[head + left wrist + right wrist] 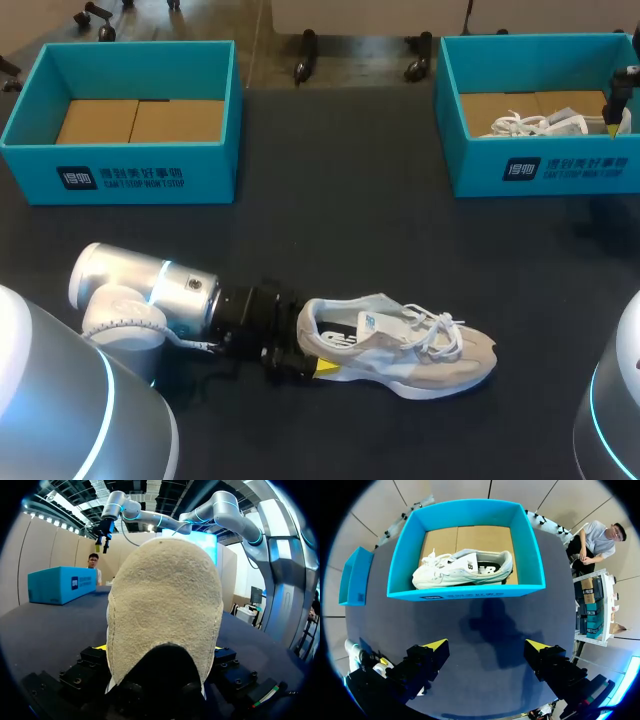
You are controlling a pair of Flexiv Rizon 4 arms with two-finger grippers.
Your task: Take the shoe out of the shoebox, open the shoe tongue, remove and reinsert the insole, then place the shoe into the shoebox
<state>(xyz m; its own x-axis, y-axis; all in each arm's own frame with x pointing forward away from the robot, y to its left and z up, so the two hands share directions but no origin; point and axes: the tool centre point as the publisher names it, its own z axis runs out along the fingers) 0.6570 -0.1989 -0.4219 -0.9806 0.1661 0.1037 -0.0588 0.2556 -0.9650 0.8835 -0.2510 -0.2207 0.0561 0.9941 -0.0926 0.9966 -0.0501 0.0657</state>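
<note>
Grey suede shoe [400, 350] lies on the counter [350, 230] at six o'clock. There are two teal boxes: the empty shoebox [130, 165] at ten o'clock and the filled shoebox [540, 170] at two.

In the left wrist view, the left tool [160, 652] is clenched on the heel, probably to steady the shoe for insole work.

In the right wrist view, the right tool [485, 647] hangs released in front of the second shoe [462, 567], which is boxed.

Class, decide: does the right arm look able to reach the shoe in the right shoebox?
Probably yes: the right claw hangs open in front of the lidless shoebox, and nothing covers the shoe.
</note>
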